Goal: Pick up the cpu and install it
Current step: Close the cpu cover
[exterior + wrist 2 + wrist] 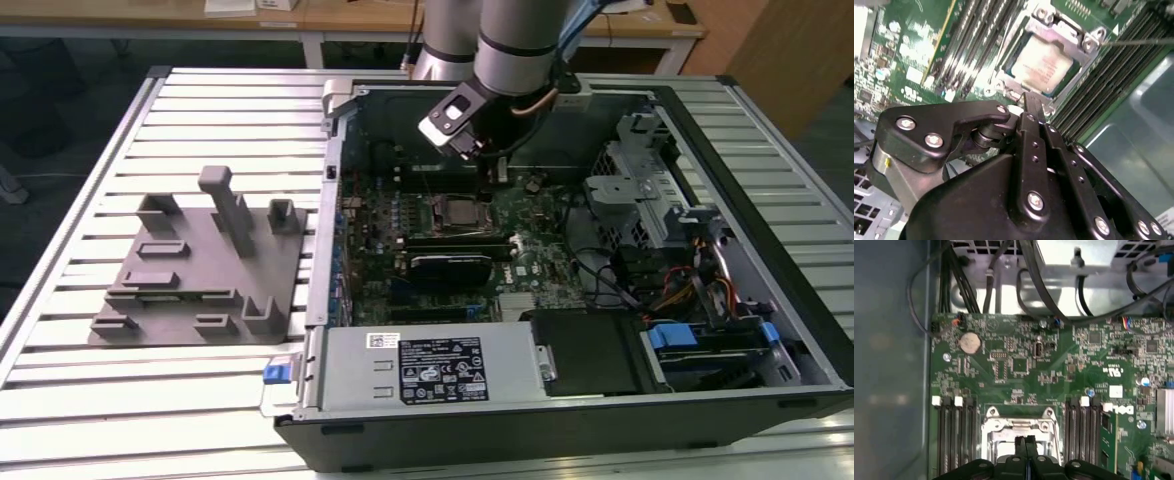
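Observation:
The cpu, a silvery square chip, lies inside the metal socket frame on the green motherboard. In the exterior view the cpu sits mid-board in the open computer case. My gripper hangs just above the socket's far edge, its two black fingers pressed together with nothing between them. In the second wrist view the gripper ends at the socket's near rim, beside the chip and not on it. In the first wrist view the gripper points down at the socket frame.
A grey fixture plate with upright blocks lies on the slatted table at the exterior view's left. Inside the case are a power supply, a drive cage and loose cables. Memory slots flank the socket.

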`<state>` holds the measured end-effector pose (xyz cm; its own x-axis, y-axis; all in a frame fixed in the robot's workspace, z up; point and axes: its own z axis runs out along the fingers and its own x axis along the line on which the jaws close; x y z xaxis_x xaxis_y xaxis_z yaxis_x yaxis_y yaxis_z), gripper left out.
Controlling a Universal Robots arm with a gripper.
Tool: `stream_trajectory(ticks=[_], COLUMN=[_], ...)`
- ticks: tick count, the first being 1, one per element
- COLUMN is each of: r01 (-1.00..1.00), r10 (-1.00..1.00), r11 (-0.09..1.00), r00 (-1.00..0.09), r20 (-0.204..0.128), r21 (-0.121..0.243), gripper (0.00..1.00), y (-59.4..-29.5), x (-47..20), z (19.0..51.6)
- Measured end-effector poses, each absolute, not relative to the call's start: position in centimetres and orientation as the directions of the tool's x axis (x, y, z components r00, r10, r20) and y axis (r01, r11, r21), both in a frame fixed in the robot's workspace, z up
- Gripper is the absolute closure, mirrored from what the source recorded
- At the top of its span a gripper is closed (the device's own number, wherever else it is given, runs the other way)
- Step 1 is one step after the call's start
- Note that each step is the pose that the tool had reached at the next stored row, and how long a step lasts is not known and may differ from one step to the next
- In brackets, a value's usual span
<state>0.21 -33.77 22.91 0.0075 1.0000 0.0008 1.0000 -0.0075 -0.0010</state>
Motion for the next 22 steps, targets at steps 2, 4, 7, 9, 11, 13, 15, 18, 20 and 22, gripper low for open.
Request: stream_trajectory(ticks=[2, 4, 7, 9, 11, 13, 15, 18, 20, 22], r01=[1.000, 1.000, 1.000, 1.000, 1.000, 1.000, 1.000, 1.000, 1.000, 0.998], r10=[1.000, 1.000, 1.000, 1.000, 1.000, 1.000, 1.000, 1.000, 1.000, 0.998], r11=[-0.007, -0.007, -0.007, -0.007, -0.007, -0.007, -0.007, 0.000, 0.027, 0.059], r00=[0.007, 0.007, 0.007, 0.007, 0.007, 0.007, 0.007, 0.000, -0.027, -0.059], r20=[0.001, 0.001, 0.001, 0.001, 0.001, 0.001, 0.001, 0.001, 0.000, 0.000], r21=[-0.001, -0.001, -0.001, -0.001, -0.001, -0.001, -0.001, -0.001, -0.001, -0.001], gripper=[0.89, 0.89, 0.89, 0.89, 0.89, 0.89, 0.89, 0.89, 0.89, 0.89], y=[-34.0, -34.2, -34.3, -34.3, -34.3, -34.3, -34.3, -34.3, -34.3, -34.3], x=[-0.2, -0.5, -1.1, -1.5, -1.6, -1.6, -1.6, -1.6, -1.6, -1.6], z=[22.8, 22.8, 22.7, 22.6, 22.6, 22.6, 22.6, 22.6, 22.6, 22.6])
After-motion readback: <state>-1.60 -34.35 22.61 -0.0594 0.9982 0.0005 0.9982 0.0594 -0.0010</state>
